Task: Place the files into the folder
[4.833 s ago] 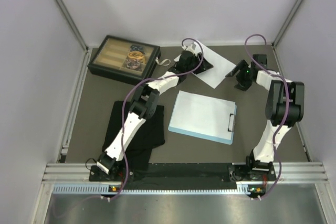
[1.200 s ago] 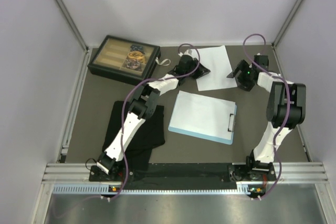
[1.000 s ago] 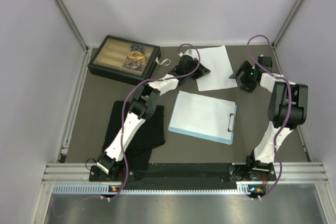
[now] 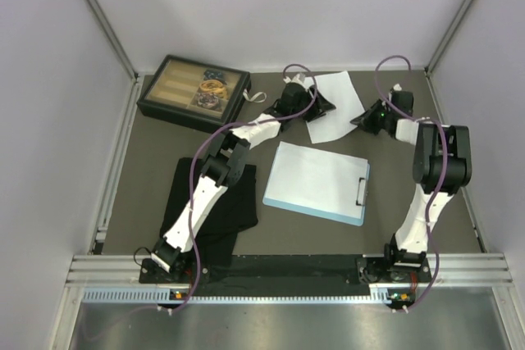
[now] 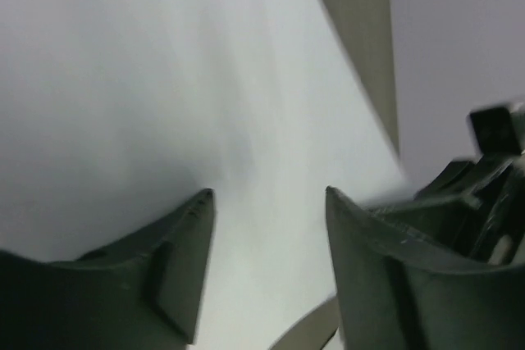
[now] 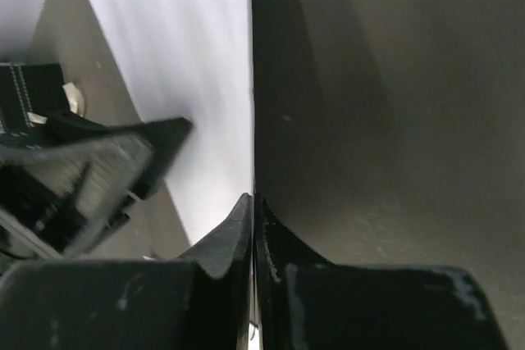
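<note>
right tool point(image 6: 253, 204) pinched shut on file point(image 4: 336, 104) edge at far bench point(image 4: 148, 161), left tool point(image 5: 269, 202) half-open over it; lift low, drag flat toward folder point(image 4: 316, 179) clip.

Thin white paper sheet point(image 4: 336, 108): smooth, matt.
Flat light-blue rectangular clipboard point(image 4: 316, 179): smooth, faint sheen.
Small silver clip point(image 4: 362, 191): bright metal.
Black cloth point(image 4: 239, 202): matt fabric.
Grey-brown tabletop point(image 4: 148, 170): matt, even.

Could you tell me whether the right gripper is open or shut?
Shut: on the right gripper the black fingers meet, pinching the edge of the thin white paper sheet.
</note>
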Available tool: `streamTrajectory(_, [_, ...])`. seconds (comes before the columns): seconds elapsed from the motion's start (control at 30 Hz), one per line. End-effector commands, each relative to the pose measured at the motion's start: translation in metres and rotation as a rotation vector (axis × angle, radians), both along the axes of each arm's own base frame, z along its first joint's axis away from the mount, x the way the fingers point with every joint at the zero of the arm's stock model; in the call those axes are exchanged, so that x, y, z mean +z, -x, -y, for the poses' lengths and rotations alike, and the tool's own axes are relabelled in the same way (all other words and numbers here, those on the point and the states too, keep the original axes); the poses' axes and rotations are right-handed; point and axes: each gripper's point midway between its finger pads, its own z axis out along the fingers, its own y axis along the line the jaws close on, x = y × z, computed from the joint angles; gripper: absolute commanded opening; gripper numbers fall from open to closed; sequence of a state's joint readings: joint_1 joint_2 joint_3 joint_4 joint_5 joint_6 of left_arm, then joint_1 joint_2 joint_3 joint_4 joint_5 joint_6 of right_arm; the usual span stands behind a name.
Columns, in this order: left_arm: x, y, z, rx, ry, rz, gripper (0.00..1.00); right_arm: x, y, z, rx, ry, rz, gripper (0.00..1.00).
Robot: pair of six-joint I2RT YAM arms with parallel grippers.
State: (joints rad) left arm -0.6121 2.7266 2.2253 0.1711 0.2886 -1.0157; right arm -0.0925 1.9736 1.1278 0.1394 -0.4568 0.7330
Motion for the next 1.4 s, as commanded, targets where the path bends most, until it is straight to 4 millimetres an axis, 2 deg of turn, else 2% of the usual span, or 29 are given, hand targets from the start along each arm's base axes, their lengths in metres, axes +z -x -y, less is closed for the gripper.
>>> streamTrajectory(0.0, [0.079,0.026,0.005,-0.119,-0.079,0.108,0.68,0.094,-0.026,0.002,0.091,0.151,0.153,0.0])
streamTrajectory(0.03, [0.097,0.031,0.005,-0.136,-0.1,0.154,0.73,0.106,-0.025,0.003,0.102,0.176,0.159,0.0])
streamTrajectory(0.07, [0.137,0.041,-0.002,-0.138,-0.103,0.194,0.75,0.127,-0.016,0.002,0.118,0.2,0.169,0.0])
streamTrajectory(0.1, [0.156,0.045,-0.008,-0.134,-0.109,0.221,0.76,0.145,-0.014,0.0,0.126,0.199,0.201,0.0])
streamTrajectory(0.13, [0.156,0.054,-0.015,-0.144,-0.128,0.213,0.76,0.157,-0.009,-0.004,0.132,0.19,0.221,0.0])
streamTrajectory(0.17, [0.205,0.067,-0.025,-0.13,-0.095,0.272,0.76,0.183,0.003,-0.012,0.14,0.177,0.262,0.0])
streamTrajectory(0.2, [0.194,0.079,-0.034,-0.132,-0.117,0.243,0.77,0.194,0.01,-0.02,0.161,0.164,0.278,0.0])
streamTrajectory(0.23, [0.206,0.088,-0.041,-0.132,-0.105,0.251,0.77,0.205,0.018,-0.027,0.179,0.158,0.294,0.0])
streamTrajectory(0.27, [0.246,0.104,-0.052,-0.128,-0.067,0.302,0.77,0.217,0.024,-0.035,0.2,0.157,0.312,0.0])
streamTrajectory(0.3, [0.236,0.116,-0.06,-0.136,-0.083,0.273,0.77,0.23,0.041,-0.054,0.247,0.144,0.321,0.0])
streamTrajectory(0.33, [0.246,0.126,-0.066,-0.139,-0.079,0.28,0.77,0.238,0.05,-0.066,0.28,0.135,0.334,0.0])
streamTrajectory(0.37, [0.276,0.142,-0.079,-0.129,-0.06,0.319,0.77,0.248,0.058,-0.077,0.311,0.117,0.347,0.0])
streamTrajectory(0.43, [0.27,0.159,-0.098,-0.121,-0.111,0.301,0.77,0.262,0.088,-0.118,0.429,0.089,0.353,0.0])
streamTrajectory(0.47, [0.297,0.174,-0.114,-0.1,-0.105,0.349,0.77,0.274,0.1,-0.133,0.477,0.089,0.378,0.0])
streamTrajectory(0.53, [0.291,0.186,-0.138,-0.058,-0.175,0.34,0.79,0.288,0.133,-0.171,0.588,0.077,0.399,0.0])
streamTrajectory(0.57, [0.317,0.203,-0.155,-0.033,-0.164,0.388,0.79,0.297,0.145,-0.183,0.625,0.074,0.424,0.0])
streamTrajectory(0.63, [0.318,0.218,-0.18,0.012,-0.21,0.391,0.79,0.312,0.175,-0.209,0.723,0.03,0.457,0.0])
streamTrajectory(0.67, [0.342,0.23,-0.203,0.081,-0.2,0.436,0.8,0.315,0.186,-0.217,0.751,-0.007,0.452,0.0])
streamTrajectory(0.73, [0.344,0.244,-0.226,0.137,-0.213,0.448,0.83,0.328,0.217,-0.234,0.851,-0.092,0.477,0.0])
streamTrajectory(0.77, [0.361,0.256,-0.249,0.21,-0.204,0.484,0.84,0.33,0.224,-0.241,0.876,-0.153,0.491,0.0])
streamTrajectory(0.8, [0.355,0.261,-0.257,0.223,-0.221,0.489,0.85,0.332,0.239,-0.245,0.936,-0.211,0.496,0.0])
streamTrajectory(0.87, [0.361,0.272,-0.279,0.284,-0.235,0.509,0.87,0.319,0.252,-0.244,0.967,-0.253,0.475,0.0])
streamTrajectory(1.0, [0.336,0.27,-0.286,0.299,-0.303,0.461,0.89,0.263,0.265,-0.228,1.011,-0.237,0.379,0.0])
streamTrajectory(1.03, [0.326,0.265,-0.282,0.287,-0.322,0.443,0.89,0.229,0.271,-0.221,1.002,-0.294,0.271,0.0])
streamTrajectory(1.07, [0.316,0.262,-0.276,0.272,-0.332,0.427,0.89,0.216,0.266,-0.209,0.983,-0.315,0.236,0.0])
streamTrajectory(1.17, [0.281,0.249,-0.254,0.198,-0.357,0.371,0.89,0.147,0.238,-0.172,0.849,-0.147,0.095,0.0])
streamTrajectory(1.2, [0.277,0.247,-0.242,0.16,-0.334,0.374,0.89,0.126,0.244,-0.16,0.821,-0.101,-0.007,0.0])
streamTrajectory(1.3, [0.242,0.229,-0.221,0.111,-0.361,0.306,0.87,0.077,0.231,-0.128,0.761,0.083,-0.152,0.0])
streamTrajectory(1.37, [0.212,0.223,-0.201,0.039,-0.369,0.248,0.86,0.069,0.22,-0.12,0.746,0.142,-0.161,0.0])
